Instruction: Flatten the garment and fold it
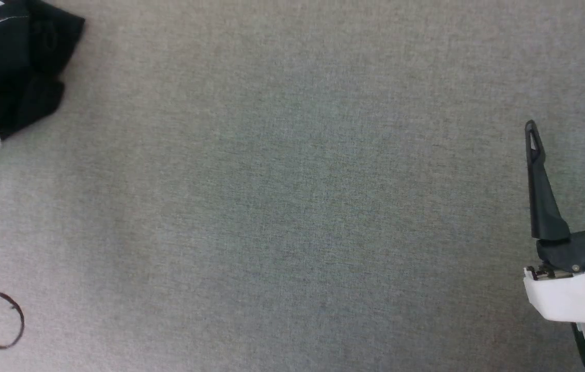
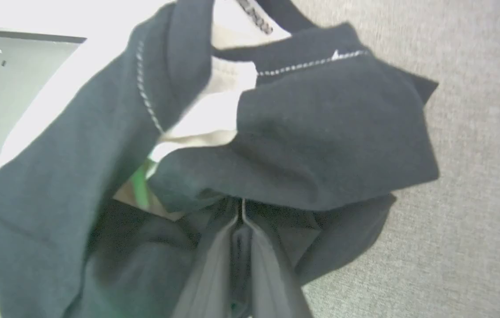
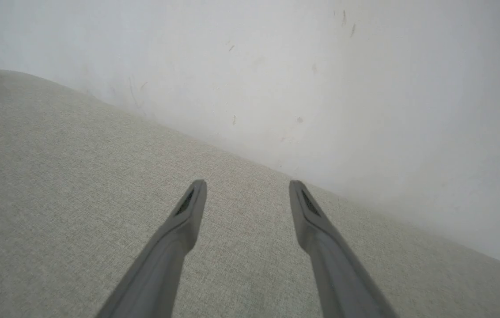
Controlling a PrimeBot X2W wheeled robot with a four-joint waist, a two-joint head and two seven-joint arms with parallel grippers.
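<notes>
As the bunched garment is pinched at far left by the left gripper, nothing is flattened or folded; the right gripper is spread.

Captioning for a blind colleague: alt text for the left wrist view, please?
The left gripper has its two dark fingers pinched shut on a black fold of the bunched garment. White body fabric shows between the black layers; grey cloth surface lies to the right.
</notes>
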